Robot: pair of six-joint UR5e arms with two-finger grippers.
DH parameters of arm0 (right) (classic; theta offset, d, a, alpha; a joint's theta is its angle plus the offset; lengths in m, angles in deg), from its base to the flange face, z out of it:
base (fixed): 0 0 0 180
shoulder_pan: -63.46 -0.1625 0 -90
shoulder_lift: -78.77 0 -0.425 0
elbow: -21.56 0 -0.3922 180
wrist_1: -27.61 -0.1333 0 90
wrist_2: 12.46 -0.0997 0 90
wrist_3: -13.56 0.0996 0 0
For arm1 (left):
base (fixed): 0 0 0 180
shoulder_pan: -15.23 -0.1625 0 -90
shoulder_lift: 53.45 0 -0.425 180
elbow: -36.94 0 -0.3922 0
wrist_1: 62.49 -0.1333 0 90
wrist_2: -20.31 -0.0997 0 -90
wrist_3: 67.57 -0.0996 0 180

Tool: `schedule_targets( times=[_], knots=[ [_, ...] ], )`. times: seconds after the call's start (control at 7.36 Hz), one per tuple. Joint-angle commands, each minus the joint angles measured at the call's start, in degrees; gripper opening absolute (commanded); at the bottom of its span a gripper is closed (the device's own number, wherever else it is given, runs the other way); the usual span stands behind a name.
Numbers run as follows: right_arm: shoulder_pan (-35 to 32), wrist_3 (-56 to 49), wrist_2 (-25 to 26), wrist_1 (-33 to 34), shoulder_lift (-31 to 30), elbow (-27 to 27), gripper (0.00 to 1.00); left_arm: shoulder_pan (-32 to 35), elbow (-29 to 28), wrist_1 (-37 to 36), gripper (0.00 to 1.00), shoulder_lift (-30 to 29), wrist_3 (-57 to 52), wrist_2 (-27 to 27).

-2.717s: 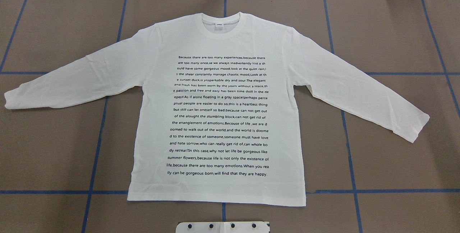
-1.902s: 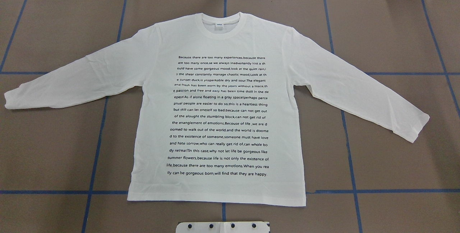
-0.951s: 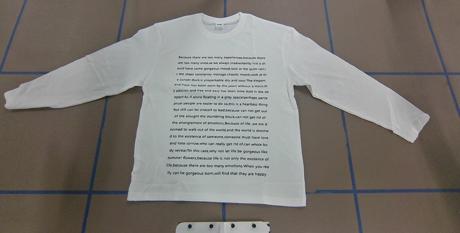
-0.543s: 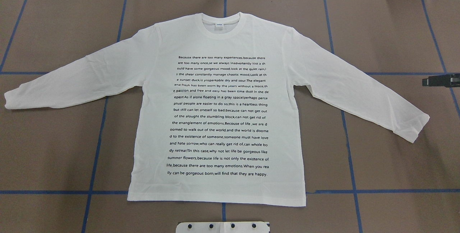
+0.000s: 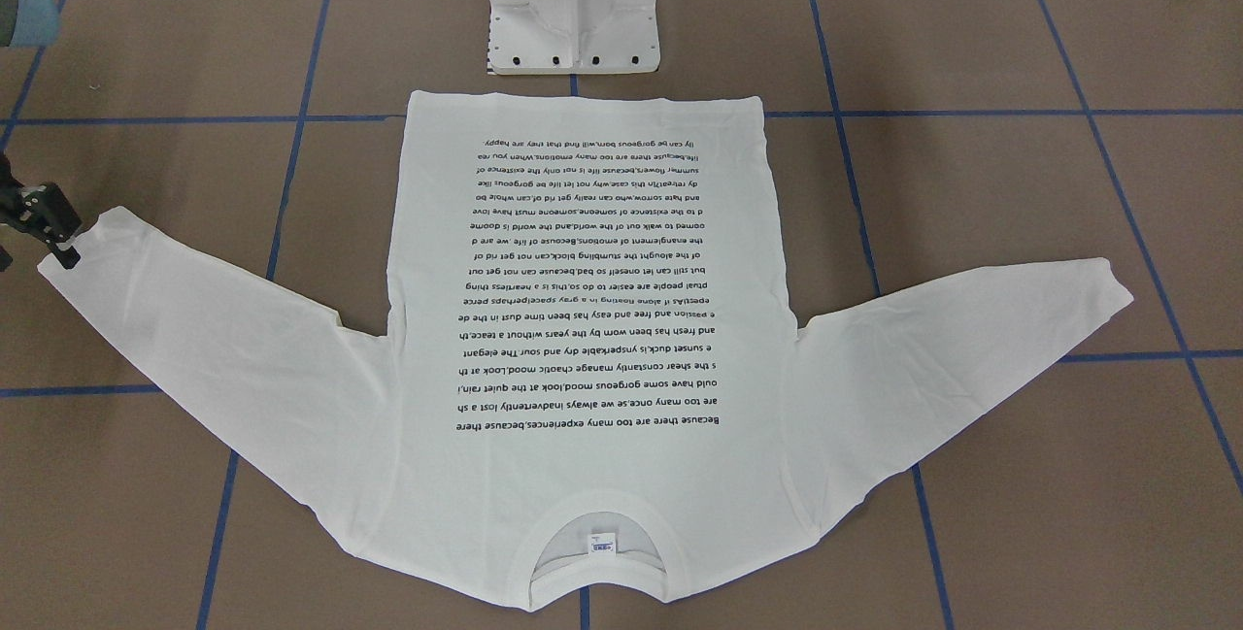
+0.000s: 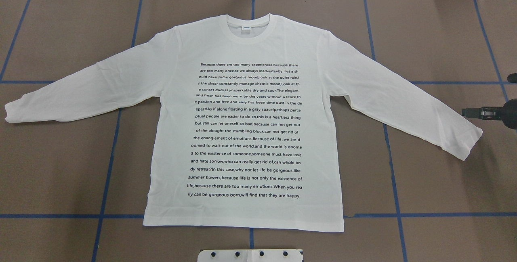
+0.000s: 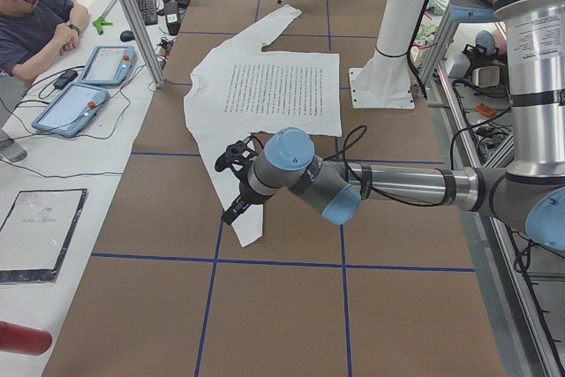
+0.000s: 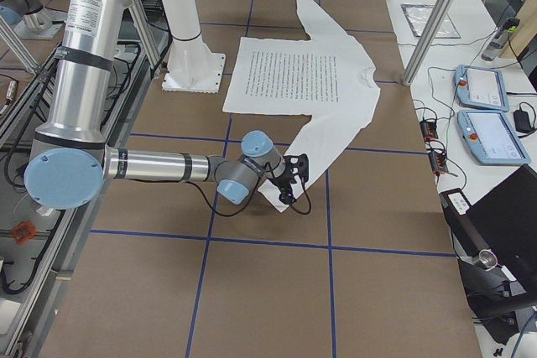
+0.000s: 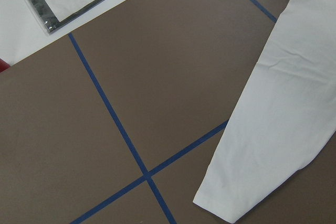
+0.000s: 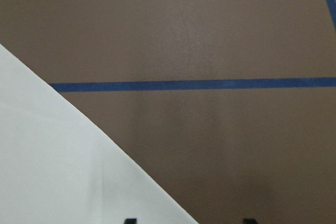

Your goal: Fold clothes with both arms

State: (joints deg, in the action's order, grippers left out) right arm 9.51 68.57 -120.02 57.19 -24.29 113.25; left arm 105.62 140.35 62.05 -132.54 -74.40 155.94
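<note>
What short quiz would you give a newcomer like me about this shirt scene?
1. True or false: the T-shirt is already folded in half.
2. The right gripper is closest to which part? A collar, B bottom hem, C sleeve cuff.
3. Fill in: the taped grid lines are ___ in colour.
Key: 1 false; 2 C; 3 blue.
</note>
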Motion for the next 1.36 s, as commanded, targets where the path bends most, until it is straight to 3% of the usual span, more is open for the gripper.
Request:
schedule_targets(
  times=[0.0, 1.22],
  knots=[
    [0.4, -0.2, 0.3, -2.9, -0.4, -2.6, 0.68, 0.0, -0.1, 0.0, 1.00, 0.0, 0.0, 0.0],
    [4.7, -1.3, 3.0, -3.1, -1.9, -3.2, 0.53, 0.1, -0.3, 0.0, 1.00, 0.0, -0.1, 0.0]
  ],
)
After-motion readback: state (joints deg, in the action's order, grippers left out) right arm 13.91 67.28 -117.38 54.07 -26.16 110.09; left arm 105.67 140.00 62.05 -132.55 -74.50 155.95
